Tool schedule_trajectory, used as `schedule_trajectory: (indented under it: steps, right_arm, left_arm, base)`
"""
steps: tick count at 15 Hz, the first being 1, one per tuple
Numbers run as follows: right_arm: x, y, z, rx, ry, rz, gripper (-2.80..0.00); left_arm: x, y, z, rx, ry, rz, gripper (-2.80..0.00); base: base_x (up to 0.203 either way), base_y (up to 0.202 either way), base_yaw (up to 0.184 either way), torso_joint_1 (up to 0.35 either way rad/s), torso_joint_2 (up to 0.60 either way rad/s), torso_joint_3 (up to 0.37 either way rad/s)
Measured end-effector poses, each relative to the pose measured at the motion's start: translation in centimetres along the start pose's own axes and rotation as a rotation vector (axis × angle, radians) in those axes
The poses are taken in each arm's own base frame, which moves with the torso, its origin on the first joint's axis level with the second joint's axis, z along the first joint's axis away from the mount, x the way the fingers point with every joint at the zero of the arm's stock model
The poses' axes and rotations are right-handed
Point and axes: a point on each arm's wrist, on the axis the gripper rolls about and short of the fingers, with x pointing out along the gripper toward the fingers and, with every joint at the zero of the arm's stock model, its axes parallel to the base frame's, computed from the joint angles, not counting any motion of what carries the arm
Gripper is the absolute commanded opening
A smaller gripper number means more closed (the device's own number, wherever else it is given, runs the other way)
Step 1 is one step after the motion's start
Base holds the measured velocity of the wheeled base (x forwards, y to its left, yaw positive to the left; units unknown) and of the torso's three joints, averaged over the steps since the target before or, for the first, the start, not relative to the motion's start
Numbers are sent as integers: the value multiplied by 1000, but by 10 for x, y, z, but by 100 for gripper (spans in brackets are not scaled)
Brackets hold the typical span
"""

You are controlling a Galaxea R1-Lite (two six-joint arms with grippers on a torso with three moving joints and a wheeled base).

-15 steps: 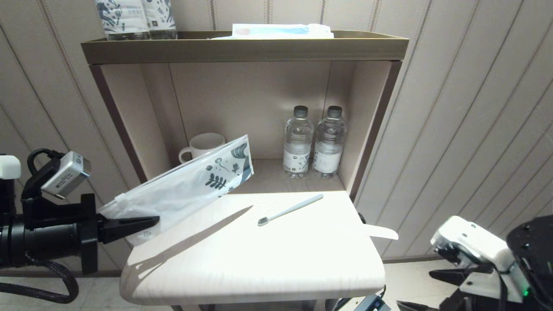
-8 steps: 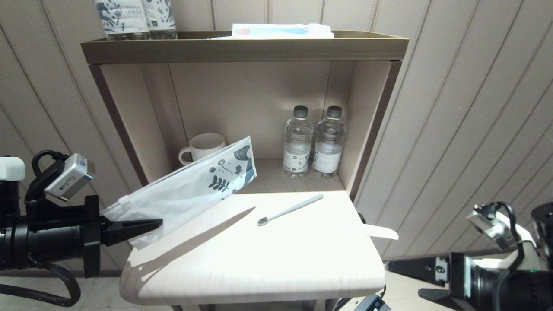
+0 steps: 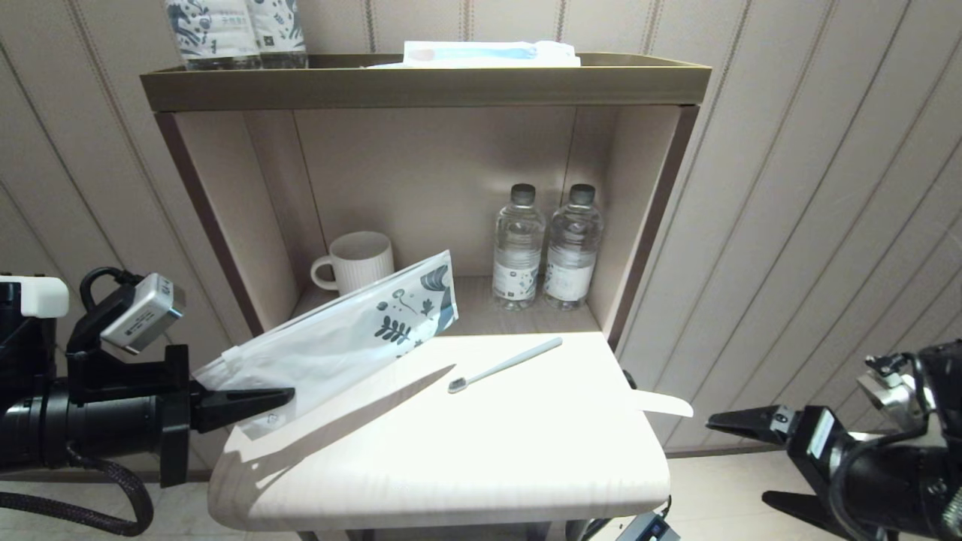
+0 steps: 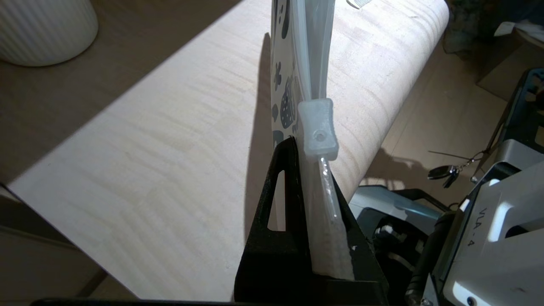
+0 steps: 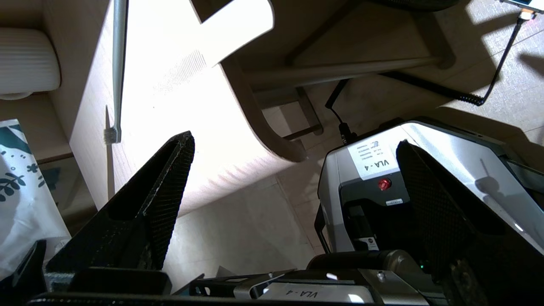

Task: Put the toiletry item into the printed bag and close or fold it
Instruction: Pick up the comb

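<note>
My left gripper (image 3: 282, 396) is shut on the zipper end of the printed bag (image 3: 353, 329), a long white pouch with a blue-teal leaf print at its far end, held slanting up over the left of the table. The wrist view shows the bag's edge pinched between the black fingers (image 4: 284, 178), the slider just beyond them. The pale toothbrush (image 3: 505, 364) lies free on the white table (image 3: 451, 458), bristle head toward me. My right gripper (image 3: 740, 462) is open and empty, low off the table's right edge, well clear of the toothbrush (image 5: 117, 68).
A cream shoehorn-like strip (image 3: 661, 404) overhangs the table's right edge. In the shelf niche stand a white mug (image 3: 357, 261) and two water bottles (image 3: 547, 248). A white-and-blue package (image 3: 488, 54) and bottles sit on the top tray.
The left gripper moved the bag slightly right and toward the table. The right arm swung round so its open fingers now point at the table from low on the right.
</note>
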Motion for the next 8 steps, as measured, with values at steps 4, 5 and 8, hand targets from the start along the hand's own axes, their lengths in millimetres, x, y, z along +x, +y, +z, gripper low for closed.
schedule_trajectory:
  steps: [4,5,8]
  right_arm:
    - [17,22,11,-12,33,32,0]
    - [20,26,14,-9,36,47,0]
    - [32,33,19,113,55,63,0]
  left_arm:
    - [1,1,-1,-2,4,-3,-280]
    - [2,1,-1,-4,5,-3,-280]
    - [2,2,-2,-10,9,-5,-280]
  base:
    - [0,0,0,0,0,0]
    - [0,0,0,0,0,0]
    - [0,0,0,0,0,0]
